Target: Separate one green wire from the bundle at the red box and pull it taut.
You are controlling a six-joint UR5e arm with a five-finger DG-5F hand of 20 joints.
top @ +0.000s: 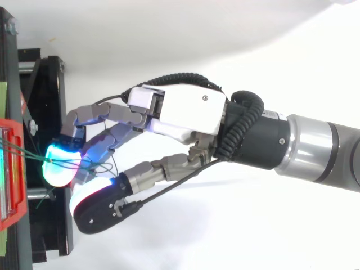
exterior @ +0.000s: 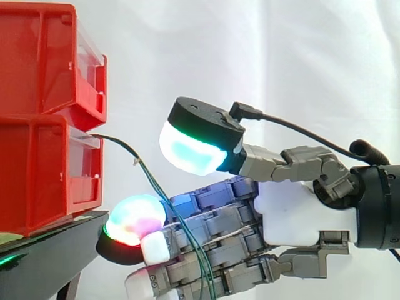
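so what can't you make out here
- Wire count: wires thin and overlapping, both views.
- Wires' lower ends: side view, cut off by bottom edge.
- Wires' start inside the bin: side view, bin wall hides it; top view, left edge cuts it.
- Whether the hand grips a wire: wires cross it, contact too small to tell.

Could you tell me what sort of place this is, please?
Probably a robotics lab bench: a robot hand beside stacked red bins on a black stand, green wires trailing from a bin, a white curtain behind.
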